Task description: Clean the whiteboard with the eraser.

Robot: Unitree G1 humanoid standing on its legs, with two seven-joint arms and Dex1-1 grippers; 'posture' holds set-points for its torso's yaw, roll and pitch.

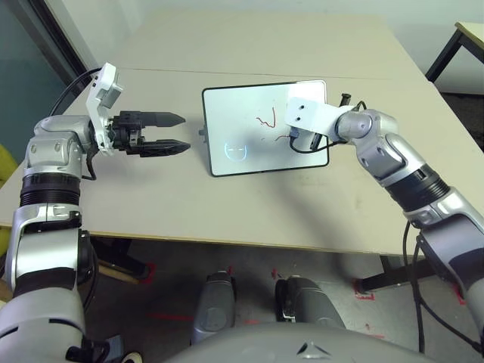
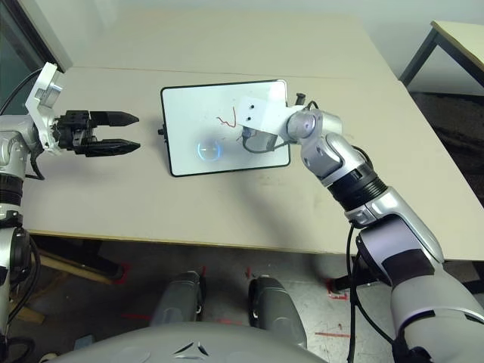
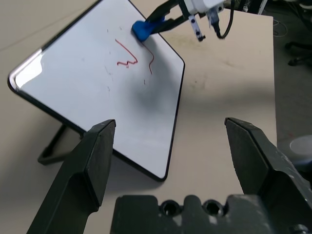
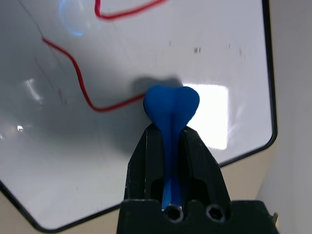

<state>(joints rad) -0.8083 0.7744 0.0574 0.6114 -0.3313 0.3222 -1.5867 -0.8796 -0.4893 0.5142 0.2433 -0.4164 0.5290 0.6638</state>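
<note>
Gripping the blue eraser (image 4: 170, 109) along its sides, my right pincer (image 4: 168, 134) holds it at the whiteboard (image 1: 242, 162); in the eye views the wrist hides that grip, and I can't tell whether the eraser touches the surface. One red stroke (image 4: 78, 70) runs up to the eraser and disappears there. My left pincer (image 1: 187, 134) hangs apart, left of the board, over the desk (image 1: 174, 204), a corner of which is visible in the left wrist view.

Whiteboard (image 1: 257, 155) and eraser (image 3: 142, 30).
Board: white, black-rimmed, propped up on the table, marked with red strokes. Eraser: blue, waisted, near a red stroke's end.
</note>
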